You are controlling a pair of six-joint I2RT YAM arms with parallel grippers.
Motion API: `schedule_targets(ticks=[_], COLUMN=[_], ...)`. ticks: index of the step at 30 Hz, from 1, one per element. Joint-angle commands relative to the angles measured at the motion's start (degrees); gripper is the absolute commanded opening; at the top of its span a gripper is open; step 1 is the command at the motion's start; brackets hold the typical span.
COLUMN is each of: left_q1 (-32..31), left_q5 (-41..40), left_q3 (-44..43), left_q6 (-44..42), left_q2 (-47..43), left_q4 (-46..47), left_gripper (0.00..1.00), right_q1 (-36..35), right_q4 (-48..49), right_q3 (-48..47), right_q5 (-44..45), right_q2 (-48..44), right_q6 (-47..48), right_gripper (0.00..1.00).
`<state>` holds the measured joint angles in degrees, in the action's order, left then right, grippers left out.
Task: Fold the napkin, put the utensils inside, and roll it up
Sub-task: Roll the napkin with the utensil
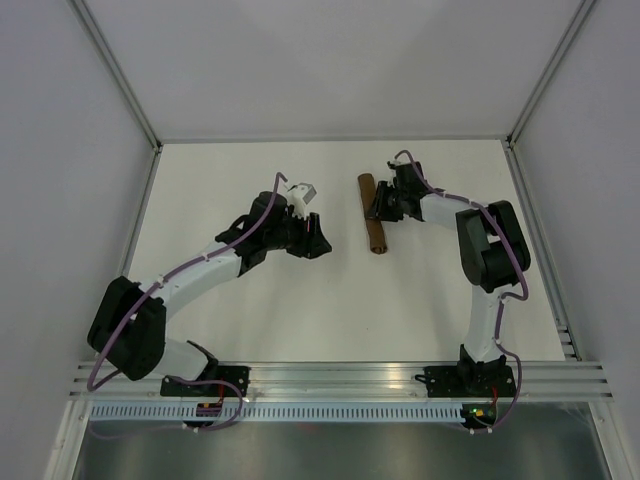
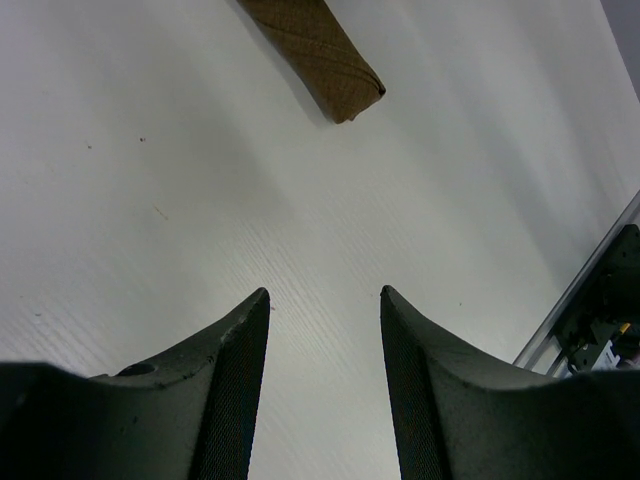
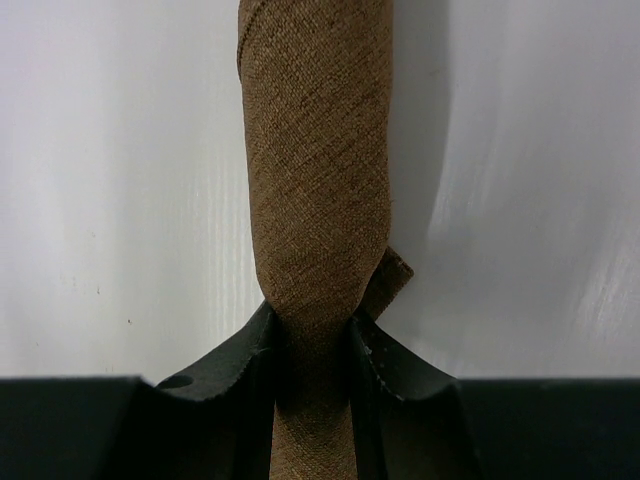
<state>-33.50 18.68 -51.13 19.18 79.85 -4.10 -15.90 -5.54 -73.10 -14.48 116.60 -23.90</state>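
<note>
The dark brown napkin (image 1: pixel 373 214) lies rolled into a tight tube on the white table, running near to far at centre right. My right gripper (image 1: pixel 381 207) is shut on the napkin roll (image 3: pixel 316 190), with both fingers pinching its middle so the cloth narrows between them; a small loose corner sticks out on the right. My left gripper (image 1: pixel 312 243) is open and empty, left of the roll and apart from it. In the left wrist view one end of the roll (image 2: pixel 320 55) shows at the top, beyond the spread fingers. The knife is hidden from view.
The table is walled by grey panels at the back and both sides. A metal rail (image 1: pixel 340 380) runs along the near edge where the arm bases stand. The rail's end also shows in the left wrist view (image 2: pixel 590 310).
</note>
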Motion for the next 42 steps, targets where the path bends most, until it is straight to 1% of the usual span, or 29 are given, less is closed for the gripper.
schedule_targets(ticks=[1,3,6,10,13,14,22,27,31,34,42], left_q1=[0.1,0.1,0.1,0.1,0.1,0.1,0.0,0.0,0.0,-0.4,-3.0], left_q5=[2.9,3.5,4.0,4.4,4.4,4.5,6.5,6.5,6.1,5.7,-2.6], left_q3=[-2.9,-2.9,-2.9,-3.2,-4.2,-4.7,-7.3,-7.9,-11.6,-14.7,-22.2], left_q6=[3.1,3.5,3.8,3.9,4.2,4.4,6.8,7.9,8.6,10.9,15.3], left_q2=[2.8,3.6,5.0,6.4,8.3,9.0,16.3,18.6,23.0,26.0,35.4], left_q4=[2.1,2.9,3.5,3.8,3.8,5.6,8.9,10.8,12.1,14.2,17.6], left_gripper=[0.53,0.53,0.53,0.53,0.53,0.53,0.52,0.52,0.51,0.49,0.49], right_q1=[1.7,1.9,2.2,2.5,3.0,3.2,4.3,5.0,5.4,5.4,6.0], right_q4=[-10.8,-10.9,-11.2,-11.3,-11.7,-11.8,-13.8,-15.4,-16.0,-16.3,-17.1], right_q3=[1.8,1.5,1.1,0.8,0.6,0.6,-1.3,-2.7,-4.2,-4.8,-6.0], right_q5=[4.3,3.2,2.3,0.3,-1.1,-1.4,-5.3,-7.2,-8.6,-9.5,-12.7], right_q2=[5.5,5.0,4.6,4.6,4.7,4.8,5.3,5.5,5.3,5.6,6.1], right_q6=[-0.2,-0.3,-0.3,-0.2,-0.3,-0.4,1.0,1.2,0.6,0.6,1.0], right_gripper=[0.29,0.36,0.42,0.48,0.49,0.49,0.50,0.50,0.50,0.49,0.49])
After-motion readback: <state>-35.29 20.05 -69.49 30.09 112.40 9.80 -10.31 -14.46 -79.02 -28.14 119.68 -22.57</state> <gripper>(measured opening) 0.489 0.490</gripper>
